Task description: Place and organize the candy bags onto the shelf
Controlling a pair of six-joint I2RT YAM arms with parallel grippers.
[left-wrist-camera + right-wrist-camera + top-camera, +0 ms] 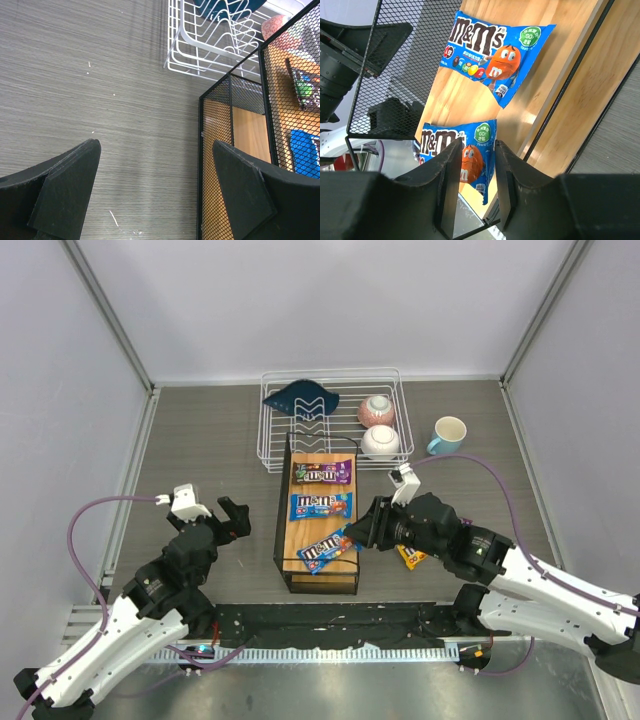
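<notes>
Grey worktop (200, 440), shelf (283, 540) at centre: right fingers (447, 185) at the near blue bag (325, 552).
My right fingers stand narrow, with a gap showing, astride that bag's right end; grip unconfirmed. It lies skewed on the shelf's near end, long axis angled toward my right arm. Left fingers (65, 185) wide, over worktop left of shelf.

You have a grey wood-grain table (200, 440) boxed in by plain white walls (330, 300) on the left, far and right sides. Metal posts (112, 318) rise at both far corners. A steel sill (330, 692) runs along the near edge. Light is even.
</notes>
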